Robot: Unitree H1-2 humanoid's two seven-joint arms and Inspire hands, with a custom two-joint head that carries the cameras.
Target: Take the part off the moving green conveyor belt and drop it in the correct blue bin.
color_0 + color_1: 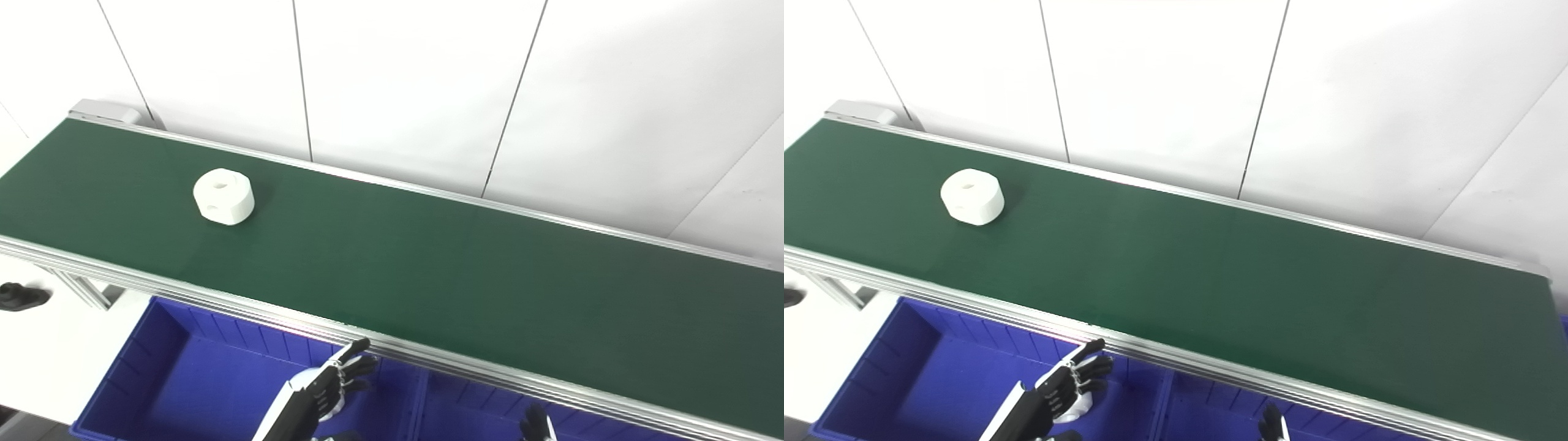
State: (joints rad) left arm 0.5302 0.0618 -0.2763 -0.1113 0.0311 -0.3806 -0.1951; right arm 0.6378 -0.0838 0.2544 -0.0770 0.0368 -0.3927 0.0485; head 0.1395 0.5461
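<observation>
A white round part (223, 196) with a hole in its top and one in its side lies on the green conveyor belt (429, 263), toward the belt's left end. My left hand (334, 380) hovers over the left blue bin (184, 373), just below the belt's near rail, fingers apart and holding nothing. It is far from the part. Only the fingertips of my right hand (536, 424) show at the bottom edge, over the right blue bin (465, 416). I cannot see whether that hand is open or shut.
An aluminium rail (245, 306) runs along the belt's near edge above the two bins. A divider wall (419, 398) separates the bins. A black object (21, 297) lies on the white surface at far left. White wall panels stand behind the belt.
</observation>
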